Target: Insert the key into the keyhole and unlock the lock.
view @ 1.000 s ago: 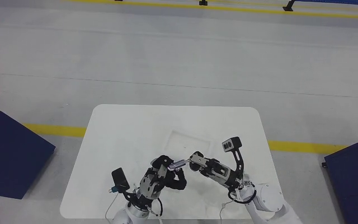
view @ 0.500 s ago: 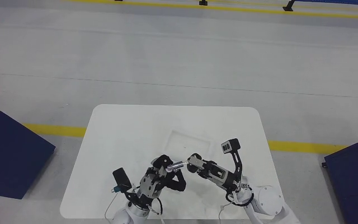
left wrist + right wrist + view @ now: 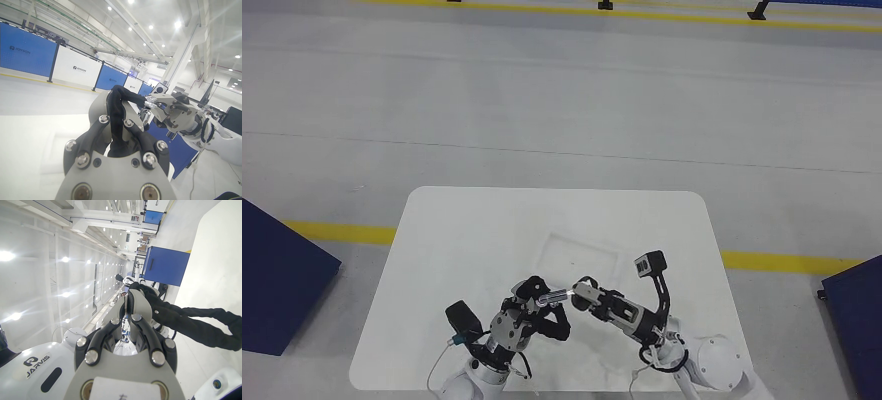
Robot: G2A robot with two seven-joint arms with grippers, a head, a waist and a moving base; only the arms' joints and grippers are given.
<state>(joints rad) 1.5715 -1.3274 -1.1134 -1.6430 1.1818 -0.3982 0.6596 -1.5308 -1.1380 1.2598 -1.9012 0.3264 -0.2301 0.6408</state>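
A black braided cable [image 3: 130, 96] ends in a silver lock cylinder [image 3: 145, 116]. My left gripper [image 3: 115, 98] is shut on this cable, held above the front of the white table [image 3: 472, 240]. My right gripper [image 3: 156, 101] faces it, shut on a small silver key [image 3: 150, 103] that sits at the top end of the cylinder. How deep the key sits I cannot tell. From above, the left gripper [image 3: 537, 297] and right gripper [image 3: 580, 292] meet at the silver lock [image 3: 557, 295]. In the right wrist view the right gripper [image 3: 130, 296] has its fingers pressed together, and the cable [image 3: 189, 317] loops past them.
A faint square outline [image 3: 577, 250] marks the table's middle, behind the grippers. Blue cabinets stand on the floor off the table's left [image 3: 272, 280] and right [image 3: 857, 300]. The table's back half is bare white surface.
Both grippers, with lock and key between them, have drifted slightly toward the table's front edge. The right gripper has closed in a little on the left one. Grips are unchanged.
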